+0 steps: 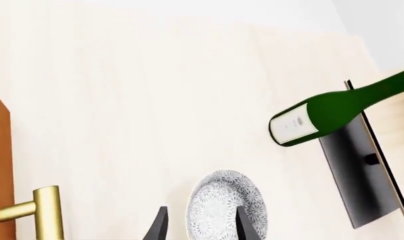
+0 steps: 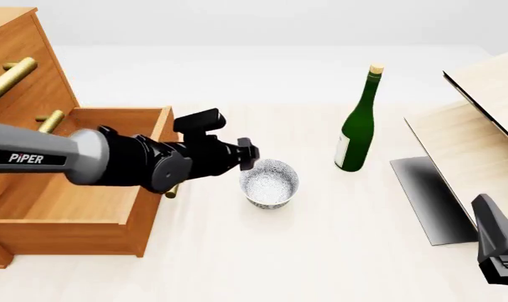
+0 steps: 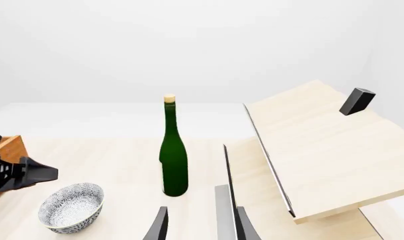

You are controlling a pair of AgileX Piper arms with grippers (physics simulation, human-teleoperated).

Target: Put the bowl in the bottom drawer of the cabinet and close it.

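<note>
Speckled white bowl [image 2: 269, 182] stands upright on the worktop [image 2: 321, 251], at three o'clock of the open bottom drawer [image 2: 70, 207]. My left end effector [image 2: 249, 156] hovers above and beside it, open, gripping nothing; right far.

pale table [image 2: 321, 251], bowl [image 2: 269, 183], green bottle [image 2: 358, 126], cabinet [image 2: 36, 126], board structure [image 2: 476, 148]
</note>
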